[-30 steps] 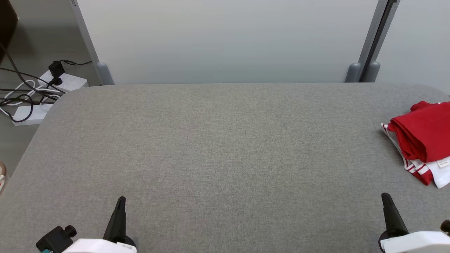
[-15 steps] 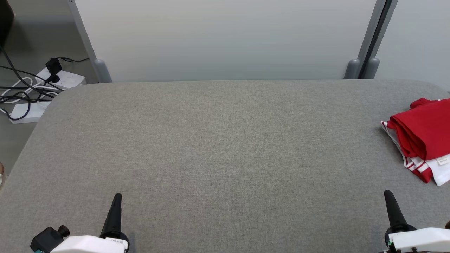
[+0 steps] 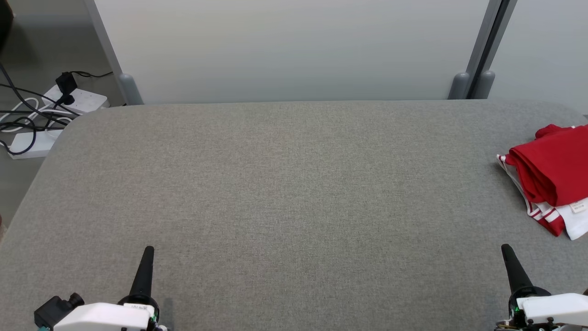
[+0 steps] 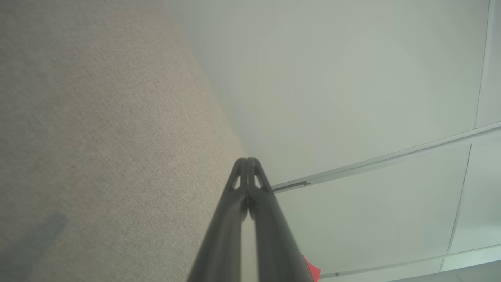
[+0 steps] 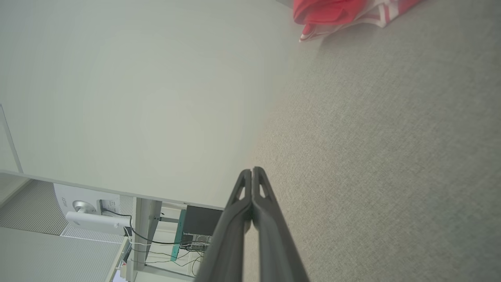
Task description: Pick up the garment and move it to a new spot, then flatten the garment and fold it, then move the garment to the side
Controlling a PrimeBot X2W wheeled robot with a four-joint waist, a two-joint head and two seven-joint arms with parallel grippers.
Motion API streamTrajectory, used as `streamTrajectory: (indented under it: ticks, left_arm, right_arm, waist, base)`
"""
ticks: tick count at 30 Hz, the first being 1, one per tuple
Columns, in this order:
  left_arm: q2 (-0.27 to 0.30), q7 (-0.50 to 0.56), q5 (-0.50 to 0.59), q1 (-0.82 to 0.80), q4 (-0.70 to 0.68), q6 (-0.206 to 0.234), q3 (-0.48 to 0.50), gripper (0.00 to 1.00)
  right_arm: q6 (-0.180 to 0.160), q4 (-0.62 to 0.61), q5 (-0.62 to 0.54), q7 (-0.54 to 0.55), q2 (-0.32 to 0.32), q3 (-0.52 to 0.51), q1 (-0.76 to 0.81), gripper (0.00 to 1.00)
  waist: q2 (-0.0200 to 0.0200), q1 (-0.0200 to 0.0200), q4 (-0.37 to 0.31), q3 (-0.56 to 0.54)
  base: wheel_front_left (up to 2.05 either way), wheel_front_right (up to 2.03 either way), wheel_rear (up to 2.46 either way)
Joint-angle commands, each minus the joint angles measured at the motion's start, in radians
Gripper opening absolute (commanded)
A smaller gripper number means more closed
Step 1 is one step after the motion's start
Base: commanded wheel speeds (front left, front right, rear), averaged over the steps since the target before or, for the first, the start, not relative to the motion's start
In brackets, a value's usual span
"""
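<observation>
Here, one folded red-and-white garment (image 3: 549,177) lies at the right edge of the grey table (image 3: 294,184), well apart from both grippers. Two grippers sit at the near edge: the left gripper (image 3: 148,251) at the near left and the right gripper (image 3: 505,248) at the near right. Each has its two dark fingers pressed together tip to tip and holds nothing. On the floor beyond the far left corner lie two white power strips (image 3: 81,99), with dark cables (image 3: 23,120) tangled over them.
</observation>
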Motion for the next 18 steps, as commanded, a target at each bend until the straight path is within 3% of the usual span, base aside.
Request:
streamTrajectory:
  ticks: [1,18]
  left_arm:
    - [0.005,0.005,-0.033,-0.068,-0.019,-0.011,0.032,0.00]
    - [0.006,0.054,-0.230,-0.099,-0.008,-0.026,0.066,0.00]
  right_arm:
    - [0.004,-0.028,0.032,0.010,-0.012,0.008,-0.056,0.00]
    - [0.004,-0.024,0.226,0.059,-0.011,-0.009,-0.080,0.00]
  waist:
    - [0.0000,-0.0001,-0.001,0.001]
    - [0.0000,-0.0001,-0.007,0.016]
  base:
    - [0.00,0.00,0.00]
    - [0.00,0.00,0.00]
